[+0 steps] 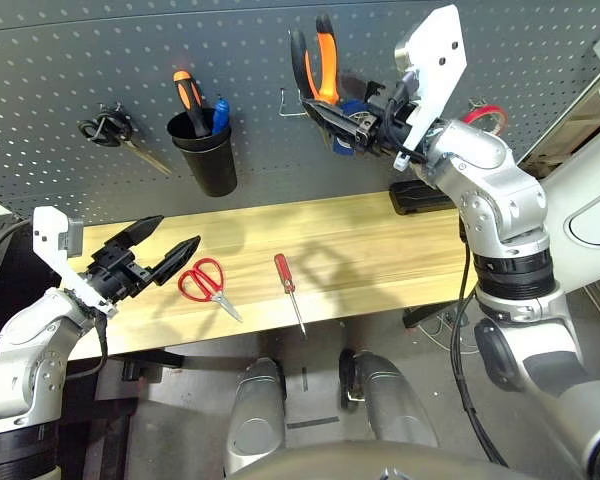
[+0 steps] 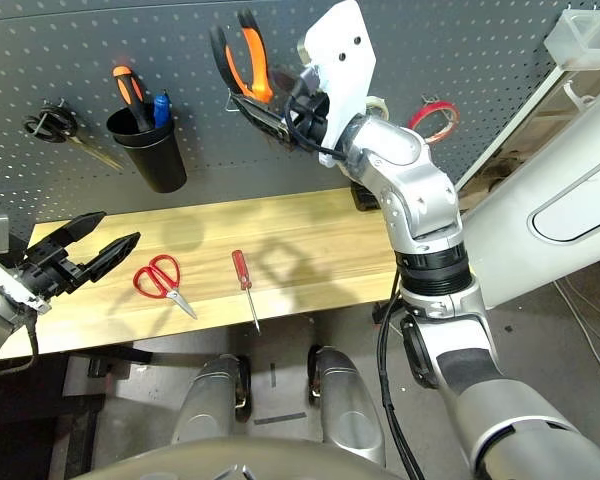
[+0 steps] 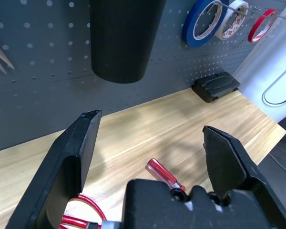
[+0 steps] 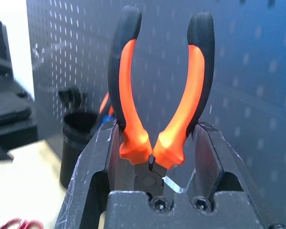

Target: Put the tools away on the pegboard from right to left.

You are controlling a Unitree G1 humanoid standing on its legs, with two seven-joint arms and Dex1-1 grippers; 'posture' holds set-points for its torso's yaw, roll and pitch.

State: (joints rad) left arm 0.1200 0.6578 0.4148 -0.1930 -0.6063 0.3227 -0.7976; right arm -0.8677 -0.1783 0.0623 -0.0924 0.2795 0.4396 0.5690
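My right gripper (image 1: pixel 348 122) is raised against the pegboard (image 1: pixel 70 60) and shut on the head of the orange-and-black pliers (image 1: pixel 322 62), whose handles point up; the wrist view shows the pliers (image 4: pixel 133 95) clamped between the fingers. A metal hook (image 1: pixel 288 104) sticks out just left of them. The thin red tape ring (image 1: pixel 487 116) hangs to the right behind my arm. On the wooden table lie the red-handled scissors (image 1: pixel 204 282) and the red-handled screwdriver (image 1: pixel 286 278). My left gripper (image 1: pixel 160 250) hovers open just left of the scissors, holding nothing.
A black cup (image 1: pixel 206 152) on the pegboard holds an orange-handled tool and a blue one. Black-handled scissors (image 1: pixel 110 130) hang at the far left. Blue tape (image 3: pixel 202 21) and white tape (image 3: pixel 231 19) hang beside the red ring. A black box (image 1: pixel 420 198) sits at the table's back.
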